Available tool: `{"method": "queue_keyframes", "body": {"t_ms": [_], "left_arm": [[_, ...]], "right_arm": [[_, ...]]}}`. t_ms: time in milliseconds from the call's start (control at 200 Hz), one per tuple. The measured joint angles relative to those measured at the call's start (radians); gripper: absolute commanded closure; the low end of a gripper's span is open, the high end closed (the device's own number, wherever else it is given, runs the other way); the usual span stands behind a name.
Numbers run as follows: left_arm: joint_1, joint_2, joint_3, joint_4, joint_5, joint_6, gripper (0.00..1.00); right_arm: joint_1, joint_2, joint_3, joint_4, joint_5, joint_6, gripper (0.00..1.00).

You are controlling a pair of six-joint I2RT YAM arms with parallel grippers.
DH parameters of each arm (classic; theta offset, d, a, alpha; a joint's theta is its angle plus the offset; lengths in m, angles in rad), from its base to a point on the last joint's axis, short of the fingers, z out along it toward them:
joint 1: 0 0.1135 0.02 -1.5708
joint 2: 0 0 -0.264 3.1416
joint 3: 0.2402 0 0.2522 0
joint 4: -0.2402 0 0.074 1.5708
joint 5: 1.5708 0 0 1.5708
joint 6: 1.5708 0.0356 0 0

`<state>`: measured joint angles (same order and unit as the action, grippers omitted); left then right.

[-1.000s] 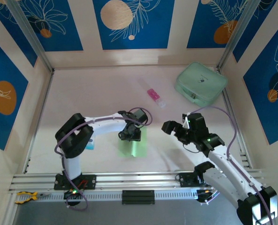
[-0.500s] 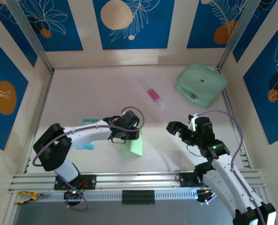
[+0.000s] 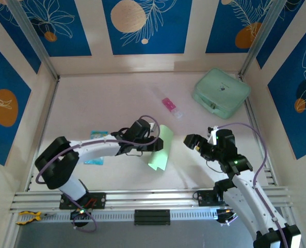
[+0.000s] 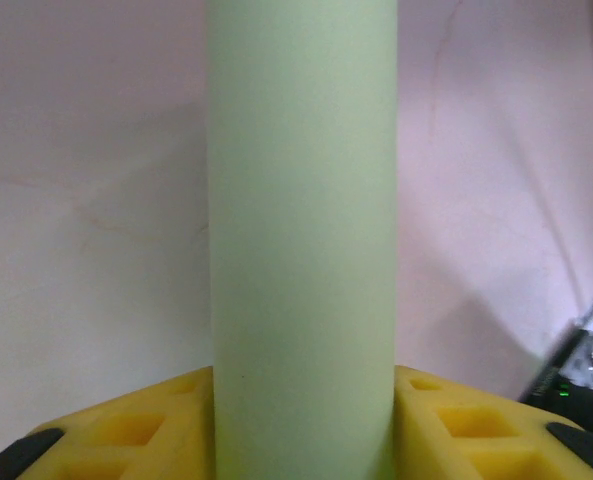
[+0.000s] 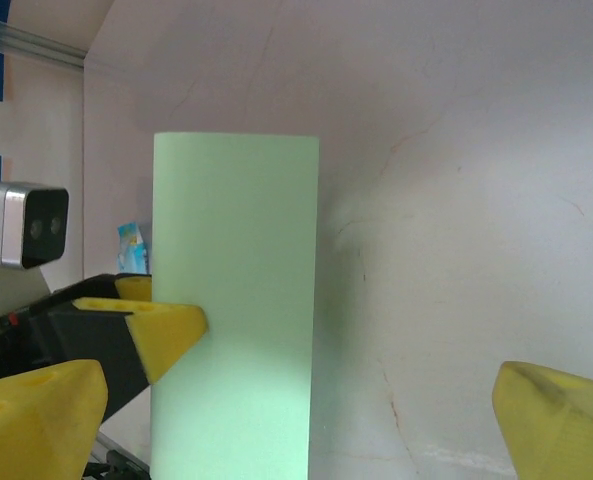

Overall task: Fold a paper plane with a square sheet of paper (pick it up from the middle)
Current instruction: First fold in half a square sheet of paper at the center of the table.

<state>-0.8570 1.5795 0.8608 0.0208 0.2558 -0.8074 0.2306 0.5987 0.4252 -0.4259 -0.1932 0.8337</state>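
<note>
The square sheet of paper runs off the top and bottom of the left wrist view and covers the inner faces of the left gripper's yellow fingers, so their grip on it cannot be seen. From above, the left arm crosses the blue-and-white packet near the table's left edge, hiding its middle. The right gripper's fingers are cut off at the bottom corners of its own view.

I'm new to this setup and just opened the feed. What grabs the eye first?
The square sheet of paper, pale lime-green, pinched upright in the left gripper at mid-table. The right gripper faces it, open, from the right. A mint-green case sits far right.
</note>
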Motion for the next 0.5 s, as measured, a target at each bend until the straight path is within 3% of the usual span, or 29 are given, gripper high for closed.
{"method": "queue_keyframes", "body": {"t_ms": [265,500], "left_arm": [[0.031,0.077,-0.012,0.117,0.133,-0.052,0.55],[0.042,0.110,-0.027,0.199,0.179,-0.106,0.55]], "right_arm": [[-0.017,0.090,-0.005,0.023,-0.097,-0.020,0.01],[-0.017,0.137,-0.003,0.021,-0.130,-0.030,0.01]]}}
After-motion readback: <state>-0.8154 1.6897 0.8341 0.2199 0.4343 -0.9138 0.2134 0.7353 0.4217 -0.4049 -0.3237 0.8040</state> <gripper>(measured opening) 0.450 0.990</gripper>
